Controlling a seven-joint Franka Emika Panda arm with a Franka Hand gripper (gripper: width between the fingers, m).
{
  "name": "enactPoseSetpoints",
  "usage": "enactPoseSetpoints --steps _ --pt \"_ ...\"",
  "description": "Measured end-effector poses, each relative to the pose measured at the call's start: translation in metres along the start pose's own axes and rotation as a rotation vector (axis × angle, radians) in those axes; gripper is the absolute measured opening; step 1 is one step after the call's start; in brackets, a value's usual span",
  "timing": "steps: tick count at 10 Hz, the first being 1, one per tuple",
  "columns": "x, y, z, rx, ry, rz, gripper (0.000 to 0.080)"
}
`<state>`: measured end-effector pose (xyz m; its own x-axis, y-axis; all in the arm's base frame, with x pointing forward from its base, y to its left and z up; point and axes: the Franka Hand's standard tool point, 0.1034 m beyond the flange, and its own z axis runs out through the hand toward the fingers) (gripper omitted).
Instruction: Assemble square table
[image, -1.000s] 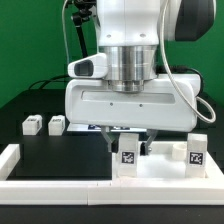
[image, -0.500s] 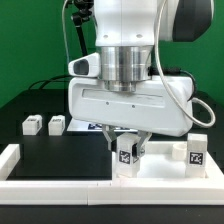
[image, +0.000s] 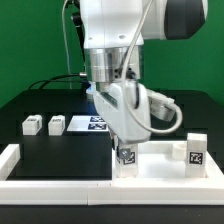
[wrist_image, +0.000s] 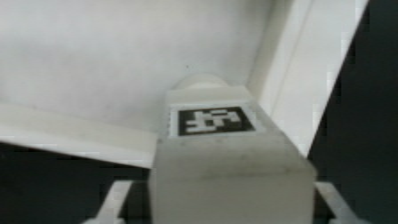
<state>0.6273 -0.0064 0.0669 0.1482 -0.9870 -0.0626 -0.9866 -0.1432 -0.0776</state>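
Observation:
The square table's white slab (image: 160, 162) lies at the front on the exterior view's right. My gripper (image: 124, 148) reaches down to the slab's near-left corner and is shut on an upright tagged leg (image: 127, 157) standing there. In the wrist view that leg (wrist_image: 217, 125) fills the space between my gripper's (wrist_image: 222, 197) two fingers, with the slab's surface (wrist_image: 107, 70) and raised rim (wrist_image: 294, 60) behind it. A second leg (image: 195, 150) stands upright at the slab's right corner. Two loose legs (image: 31, 125) (image: 56, 125) sit on the black table at the left.
The marker board (image: 88, 122) lies flat behind the gripper, partly hidden by the arm. A low white border rail (image: 55, 192) runs along the front and turns up at the left end (image: 10, 155). Cables hang behind the arm.
The wrist has turned about its vertical axis, so the gripper body now faces sideways. The held leg has stayed at the same slab corner. The other legs have not moved.

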Motion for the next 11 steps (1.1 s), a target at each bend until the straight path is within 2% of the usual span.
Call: enactPoseSetpoints --steps 4,6,7,8,9,11 --pt "-0.006 0.002 0.001 0.005 -0.019 0.351 0.0294" --pt "-0.006 0.002 0.001 0.003 -0.015 0.381 0.0317" --pt "-0.006 0.002 0.001 0.003 -0.015 0.368 0.0524" --pt "-0.007 -0.001 -0.001 0.0 -0.012 0.234 0.0524" --pt "-0.008 -0.006 -0.005 0.011 -0.011 0.053 0.0626" --pt "-0.012 -0.006 -0.003 0.007 -0.005 -0.15 0.0645"
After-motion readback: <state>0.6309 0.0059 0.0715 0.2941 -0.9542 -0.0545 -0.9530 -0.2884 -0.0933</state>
